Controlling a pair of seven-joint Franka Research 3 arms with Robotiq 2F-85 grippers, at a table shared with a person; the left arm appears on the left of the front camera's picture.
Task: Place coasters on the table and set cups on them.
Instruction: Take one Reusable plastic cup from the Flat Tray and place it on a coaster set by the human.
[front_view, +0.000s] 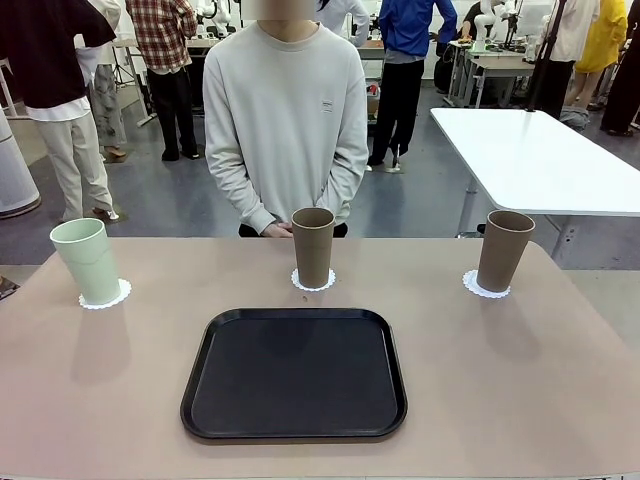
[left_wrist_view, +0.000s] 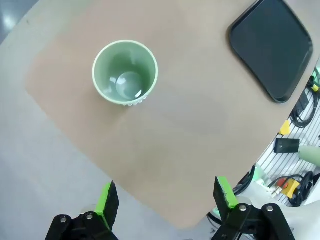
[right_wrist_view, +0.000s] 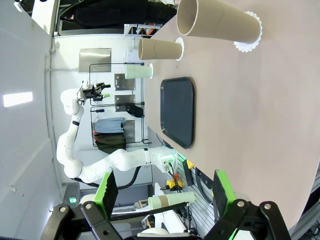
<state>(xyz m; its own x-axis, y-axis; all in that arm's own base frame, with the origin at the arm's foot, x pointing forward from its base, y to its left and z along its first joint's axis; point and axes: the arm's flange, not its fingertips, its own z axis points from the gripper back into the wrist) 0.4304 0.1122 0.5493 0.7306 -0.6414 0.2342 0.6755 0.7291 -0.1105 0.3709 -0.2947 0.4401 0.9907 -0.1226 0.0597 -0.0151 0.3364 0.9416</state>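
Since each cup (front_view: 313, 246) stood on its own coaster (front_view: 487, 288) along the far side of the table (front_view: 520, 390), both end effectors (left_wrist_view: 165, 200) (right_wrist_view: 165, 192) were wide open, holding nothing, probably because the task looked done.

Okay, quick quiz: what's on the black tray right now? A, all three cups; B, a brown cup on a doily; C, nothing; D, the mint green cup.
C: the black tray lies bare, while the mint green cup and both brown cups stand on doilies on the table beyond it.

Three upright cups (front_view: 313, 246) on coasters (front_view: 313, 282) along the table (front_view: 520, 380).
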